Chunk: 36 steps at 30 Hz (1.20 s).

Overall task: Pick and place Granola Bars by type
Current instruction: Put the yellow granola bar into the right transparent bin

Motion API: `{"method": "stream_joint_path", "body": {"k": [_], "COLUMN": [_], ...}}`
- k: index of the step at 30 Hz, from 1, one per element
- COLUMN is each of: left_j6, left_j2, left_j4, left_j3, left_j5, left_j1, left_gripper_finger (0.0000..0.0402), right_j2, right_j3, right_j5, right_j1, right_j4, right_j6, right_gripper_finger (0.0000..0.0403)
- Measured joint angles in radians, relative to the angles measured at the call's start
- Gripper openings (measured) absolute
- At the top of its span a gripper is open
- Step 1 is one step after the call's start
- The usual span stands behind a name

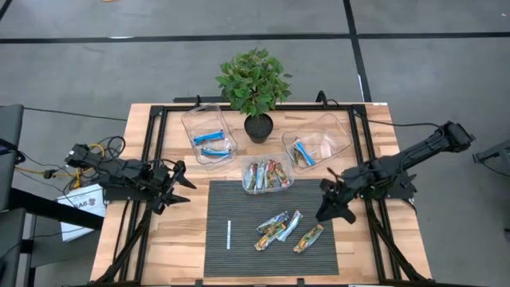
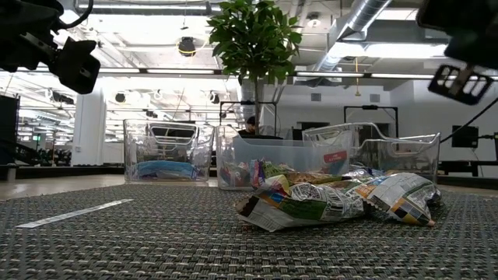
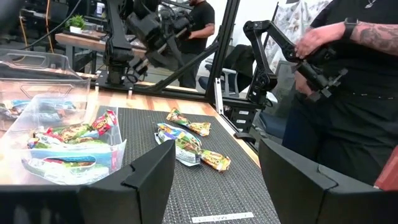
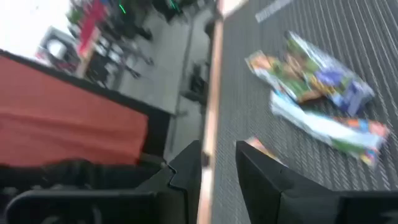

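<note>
The left gripper hovers over the bare wood of the worktop, just off the left edge of the dark ribbed mat, its fingers spread wide with nothing between them. On the mat, nearest that edge, lies a thin white stick, its length running front to back. Behind the mat, three clear tubs flank a potted plant: the left tub holds blue granola bars, the middle tub at the mat's back edge holds red-orange multicoloured bars, and the right tub holds another blue bar. Toward the mat's right front sit loose granola bars in a small cluster, their long axes slanting from front-left to back-right, with one more bar beside them at the same slant. The right gripper hangs at the mat's right edge, just right of that cluster, fingers narrowly parted and holding nothing.
</note>
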Motion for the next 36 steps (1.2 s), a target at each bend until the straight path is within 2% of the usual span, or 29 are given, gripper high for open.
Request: {"method": "stream_joint_path", "body": {"k": [3, 7, 14, 19, 26, 33, 36], "left_j6": [0.004, 0.000, 0.001, 0.000, 0.000, 0.001, 0.004], "left_j2": [0.000, 0.000, 0.000, 0.000, 0.000, 0.000, 0.000], "left_j4": [0.000, 0.000, 0.000, 0.000, 0.000, 0.000, 0.000], "left_j3": [0.000, 0.000, 0.000, 0.000, 0.000, 0.000, 0.000], "left_j5": [0.000, 0.000, 0.000, 0.000, 0.000, -0.001, 0.000], "left_j1": [0.000, 0.000, 0.000, 0.000, 0.000, 0.000, 0.000], "left_gripper_finger": [0.0224, 0.0224, 0.0224, 0.0224, 0.0224, 0.0224, 0.0224], "right_j2": [0.017, 0.042, 0.153, 0.251, 0.357, 0.418, 0.450], "right_j3": [0.009, 0.092, 0.294, 0.407, 0.487, 0.518, 0.519], "right_j5": [-0.002, 0.009, 0.194, 0.271, 0.296, 0.391, 0.398], "right_j1": [0.008, 0.029, 0.114, 0.154, 0.199, 0.280, 0.301], "right_j4": [-0.064, -0.231, -0.564, -0.722, -0.787, -0.770, -0.738], "right_j6": [-0.049, -0.186, -0.494, -0.616, -0.661, -0.760, -0.780], "right_gripper_finger": [0.0090, 0.0090, 0.0090, 0.0090, 0.0090, 0.0090, 0.0100]}}
